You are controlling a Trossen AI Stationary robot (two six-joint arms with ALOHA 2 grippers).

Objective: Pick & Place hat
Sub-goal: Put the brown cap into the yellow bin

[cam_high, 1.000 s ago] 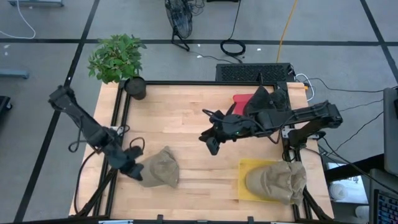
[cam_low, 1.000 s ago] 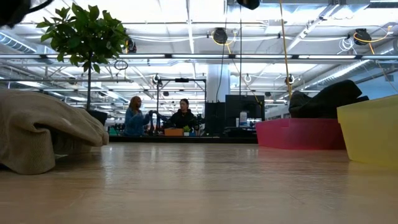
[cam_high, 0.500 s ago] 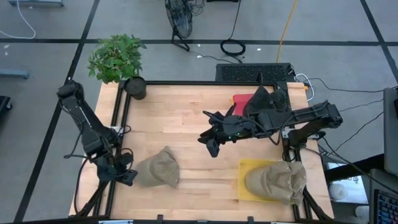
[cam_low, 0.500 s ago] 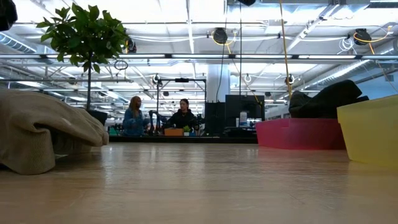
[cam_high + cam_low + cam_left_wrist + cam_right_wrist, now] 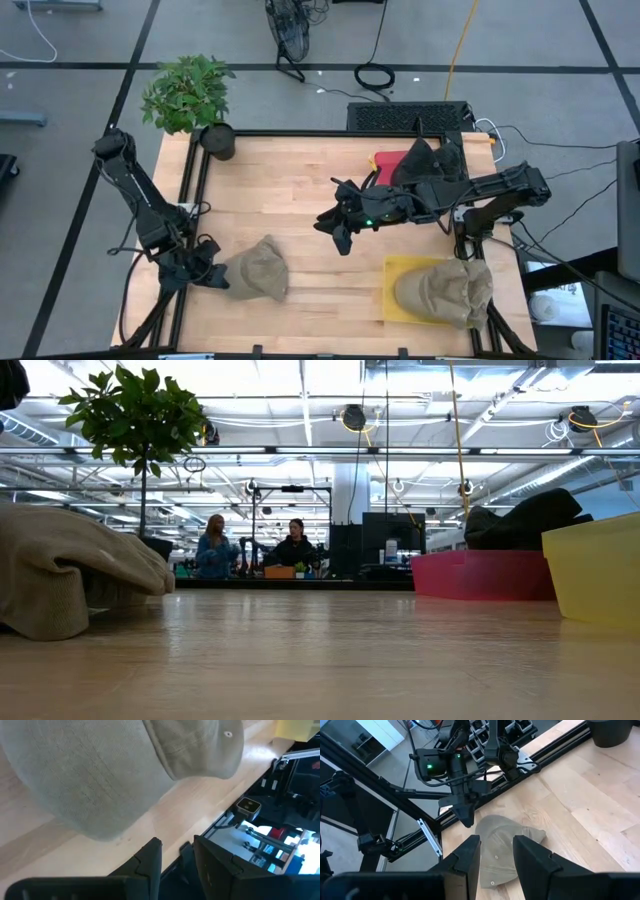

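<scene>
Beside the soft, light hat (image 5: 258,270), my left gripper (image 5: 212,276) is slightly open; I would pinch its brim.

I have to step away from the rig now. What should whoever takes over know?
Left gripper: open, empty, low at the table's left front edge, beside the loose khaki hat, not gripping it.
Right gripper: open, empty, hovering over mid-table.
Done: one khaki hat lies in the yellow bin; a dark hat sits on the red bin.
Left: grasp the loose hat and place it in a bin.
</scene>
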